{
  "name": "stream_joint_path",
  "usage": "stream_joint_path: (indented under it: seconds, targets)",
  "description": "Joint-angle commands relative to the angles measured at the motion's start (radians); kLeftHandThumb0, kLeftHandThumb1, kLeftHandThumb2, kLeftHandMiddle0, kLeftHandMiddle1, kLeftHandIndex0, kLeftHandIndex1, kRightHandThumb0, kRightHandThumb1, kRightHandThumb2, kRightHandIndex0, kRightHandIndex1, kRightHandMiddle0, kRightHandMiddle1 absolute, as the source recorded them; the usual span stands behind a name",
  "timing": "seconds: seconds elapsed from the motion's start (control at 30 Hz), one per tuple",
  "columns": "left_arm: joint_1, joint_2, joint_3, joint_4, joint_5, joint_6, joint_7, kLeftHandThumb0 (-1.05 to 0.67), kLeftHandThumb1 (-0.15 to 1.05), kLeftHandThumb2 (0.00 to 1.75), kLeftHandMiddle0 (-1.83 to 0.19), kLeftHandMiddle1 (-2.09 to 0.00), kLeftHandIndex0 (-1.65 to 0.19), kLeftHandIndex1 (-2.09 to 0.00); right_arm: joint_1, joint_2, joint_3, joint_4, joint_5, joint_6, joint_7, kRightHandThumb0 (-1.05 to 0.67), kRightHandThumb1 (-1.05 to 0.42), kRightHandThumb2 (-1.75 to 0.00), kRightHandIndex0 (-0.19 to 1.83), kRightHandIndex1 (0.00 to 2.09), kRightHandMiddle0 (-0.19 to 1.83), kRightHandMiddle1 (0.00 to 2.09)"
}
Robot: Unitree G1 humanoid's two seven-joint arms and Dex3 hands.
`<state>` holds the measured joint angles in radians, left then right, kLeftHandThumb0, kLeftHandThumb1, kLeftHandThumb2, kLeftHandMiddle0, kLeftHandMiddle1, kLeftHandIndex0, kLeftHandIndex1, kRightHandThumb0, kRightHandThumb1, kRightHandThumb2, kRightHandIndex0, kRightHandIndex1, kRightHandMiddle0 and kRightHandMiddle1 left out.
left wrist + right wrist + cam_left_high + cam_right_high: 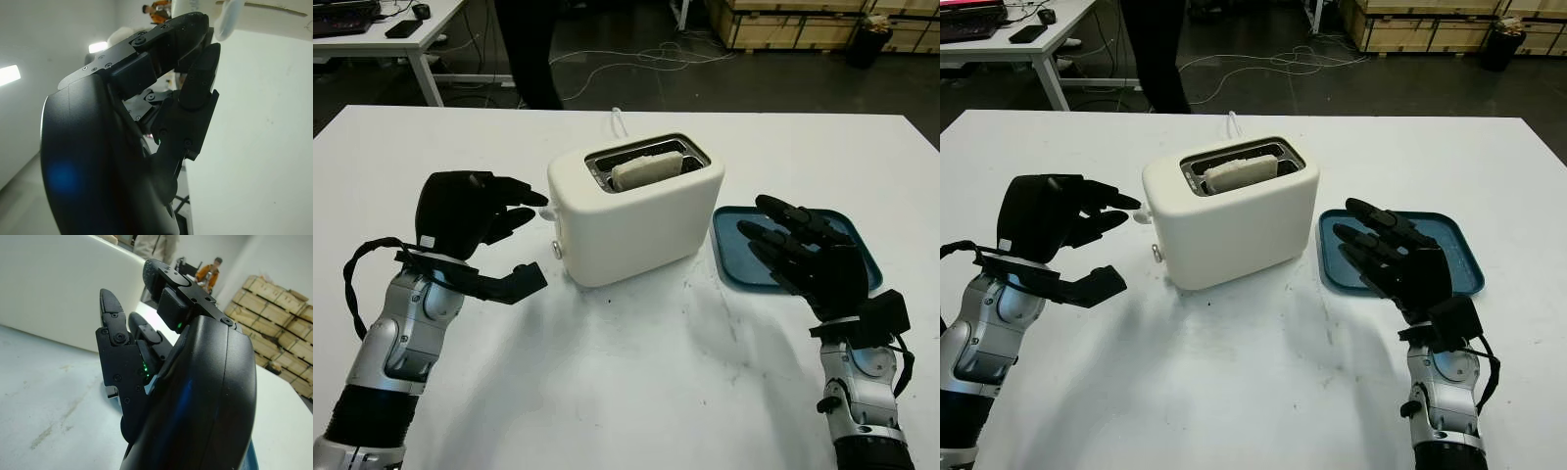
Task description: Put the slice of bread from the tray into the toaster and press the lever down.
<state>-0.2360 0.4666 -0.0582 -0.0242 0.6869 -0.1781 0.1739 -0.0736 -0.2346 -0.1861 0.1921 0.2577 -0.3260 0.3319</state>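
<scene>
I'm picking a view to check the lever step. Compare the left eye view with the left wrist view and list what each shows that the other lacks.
Left eye view alone: the slice of bread sitting in the toaster's slot, the blue tray, and the open right hand over the tray.
Left wrist view alone: the white lever close up, just past the fingertips.
Both: the left hand, open beside the toaster, and the white table.

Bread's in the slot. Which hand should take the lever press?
Left. The left hand is open right beside the toaster end carrying the lever. The right hand is open over the tray, on the opposite side.
</scene>
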Motion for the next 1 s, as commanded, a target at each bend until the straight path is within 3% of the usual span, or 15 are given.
stream_joint_path:
  seconds: [0.0, 0.97]
  targets:
    - [-0.021, -0.005, -0.009, 0.009, -0.007, -0.001, -0.003, -0.21, 0.77, 0.0, -0.99, -1.13, -1.33, -0.01, 0.007, 0.005, -0.006, -0.021, 0.004, 0.018, -0.006, -0.23, -0.92, -0.09, 0.8, 0.0, 0.73, 0.0]
    - [-0.066, -0.012, -0.058, 0.093, 0.003, -0.022, 0.028, -0.18, 0.76, 0.01, -1.01, -1.12, -1.34, -0.01, 0.027, 0.003, -0.011, -0.058, -0.003, 0.043, -0.012, -0.25, -0.92, -0.07, 0.8, 0.0, 0.73, 0.0]
